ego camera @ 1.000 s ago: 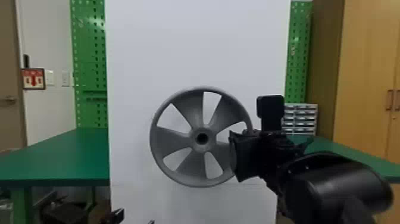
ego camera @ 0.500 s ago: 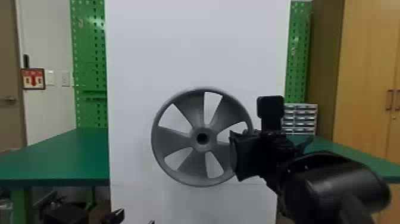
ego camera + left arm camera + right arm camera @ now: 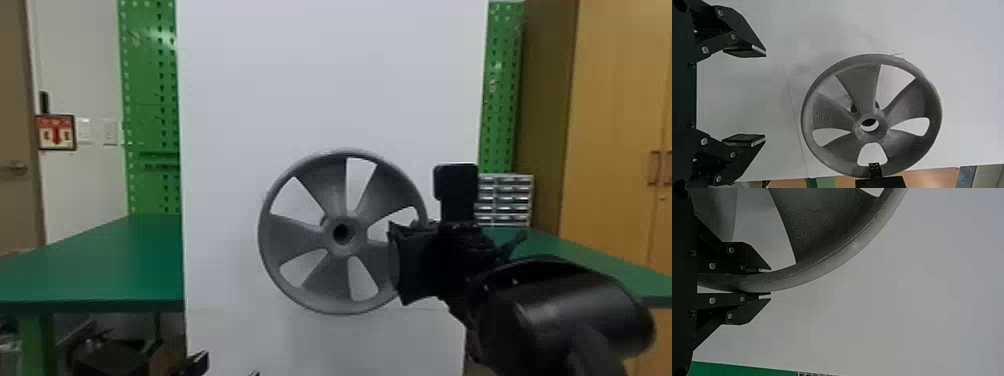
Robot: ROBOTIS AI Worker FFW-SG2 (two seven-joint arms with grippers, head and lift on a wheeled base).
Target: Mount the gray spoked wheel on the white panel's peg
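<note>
The gray spoked wheel [image 3: 295, 237] stands upright before the white panel [image 3: 330, 75], hub hole facing the head camera. At its right side is my right gripper [image 3: 405, 262]; in the right wrist view this gripper [image 3: 766, 282] is shut on the rim of the wheel [image 3: 828, 231]. My left gripper [image 3: 228, 367] is low at the bottom edge, left of the wheel. In the left wrist view the left gripper [image 3: 766, 96] is open, nothing between its fingers, apart from the wheel [image 3: 911, 102]. A dark part shows behind the hub; I cannot tell whether it is the peg.
Green tables stand on both sides of the panel, one at left [image 3: 100, 265] and one at right [image 3: 575, 255]. Behind are green pegboards [image 3: 150, 75], a small drawer unit [image 3: 505, 200] and a wooden cabinet [image 3: 610, 100].
The wheel's left side and hub have shifted slightly to the right, with the right gripper staying on the rim. My left gripper has not moved.
</note>
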